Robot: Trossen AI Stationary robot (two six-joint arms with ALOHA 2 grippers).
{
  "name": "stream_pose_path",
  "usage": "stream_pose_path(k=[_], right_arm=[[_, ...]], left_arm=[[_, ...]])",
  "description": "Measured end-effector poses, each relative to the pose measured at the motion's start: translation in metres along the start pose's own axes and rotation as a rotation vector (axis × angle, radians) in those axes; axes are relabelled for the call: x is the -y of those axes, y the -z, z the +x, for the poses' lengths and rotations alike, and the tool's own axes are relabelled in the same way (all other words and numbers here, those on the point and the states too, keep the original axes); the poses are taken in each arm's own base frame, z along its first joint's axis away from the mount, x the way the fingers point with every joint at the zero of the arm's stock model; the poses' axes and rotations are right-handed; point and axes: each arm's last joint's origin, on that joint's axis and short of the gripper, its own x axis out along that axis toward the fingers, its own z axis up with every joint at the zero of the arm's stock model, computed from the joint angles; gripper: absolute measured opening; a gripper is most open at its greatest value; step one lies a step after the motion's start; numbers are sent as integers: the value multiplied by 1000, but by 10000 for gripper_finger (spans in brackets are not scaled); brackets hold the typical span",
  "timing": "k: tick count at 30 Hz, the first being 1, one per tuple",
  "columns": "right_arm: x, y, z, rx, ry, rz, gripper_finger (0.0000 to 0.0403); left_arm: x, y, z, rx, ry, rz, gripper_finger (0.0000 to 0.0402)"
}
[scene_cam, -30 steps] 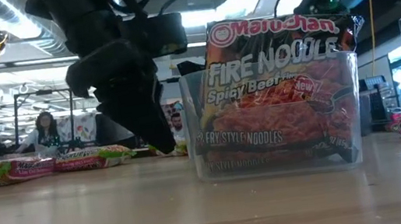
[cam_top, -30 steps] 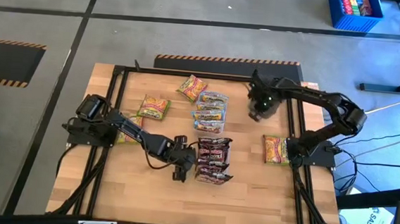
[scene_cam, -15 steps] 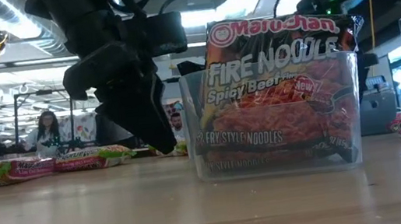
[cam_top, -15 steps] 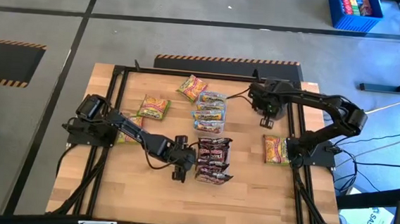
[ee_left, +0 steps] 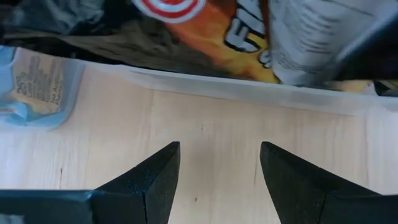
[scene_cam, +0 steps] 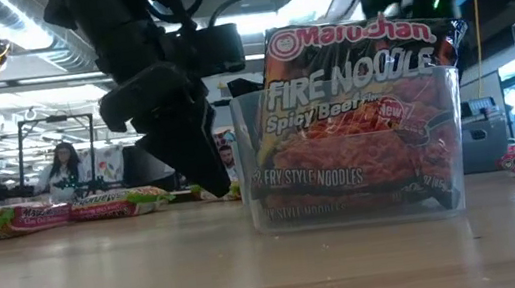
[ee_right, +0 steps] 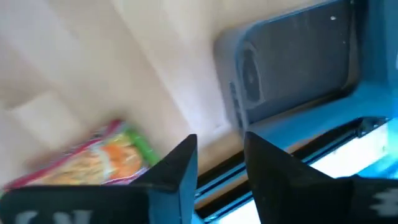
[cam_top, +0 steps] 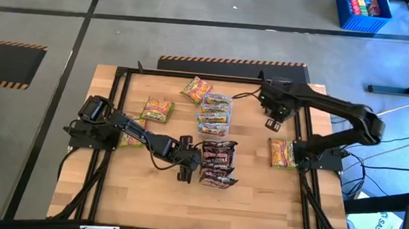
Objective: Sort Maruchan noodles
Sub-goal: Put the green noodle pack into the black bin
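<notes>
**Maroon packs binned at centre, both grippers empty**

Your left gripper (cam_top: 185, 160) sits low at centre frame in the high view, just beside the left wall of the clear tub (scene_cam: 351, 151). Its fingers (ee_left: 152, 177) are spread with only bare wood between them, so it holds nothing. That placement suggests it is parked next to the tub it serves.

The maroon packs (cam_top: 218, 162) stand upright in that tub, which is why the low view reads the label face-on. Standing on edge probably lets more fit in.

Just above, at upper centre, the blue-orange packs (cam_top: 214, 114) lie grouped together, seemingly a second sorted kind; they sit in a clear tub too.

Yellow-green packs are the loose ones: one at top centre (cam_top: 195, 89), one at left centre (cam_top: 157, 110), one at right (cam_top: 282, 152) by the right arm's base. A fourth may sit under the left arm. These look like the remaining work.

Your right gripper (cam_top: 275, 114) hangs at upper right over the table (cam_top: 256, 197) top, fingers (ee_right: 177, 168) slightly apart and gripping nothing, with a yellow-green pack in its wrist view.
</notes>
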Motion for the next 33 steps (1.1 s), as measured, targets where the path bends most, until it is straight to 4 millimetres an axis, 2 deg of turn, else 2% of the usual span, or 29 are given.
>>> stream_pose_path(k=[5,8,15,23,29,33], right_arm=[[-21,31,-23,75,-176,95,128],[-35,49,-22,69,-246,130,125],[-64,81,18,-72,-204,148,98],[-87,95,56,-62,-164,247,38],[-96,99,74,-56,-156,240,5],[-112,101,74,-21,-212,148,3]], left_arm=[[1,-1,0,8,3,28,218],[1,-2,0,25,12,26,218],[19,1,-5,43,40,36,218],[44,-1,-14,144,105,61,218],[59,2,-19,172,137,82,218],[66,5,-22,174,151,99,218]])
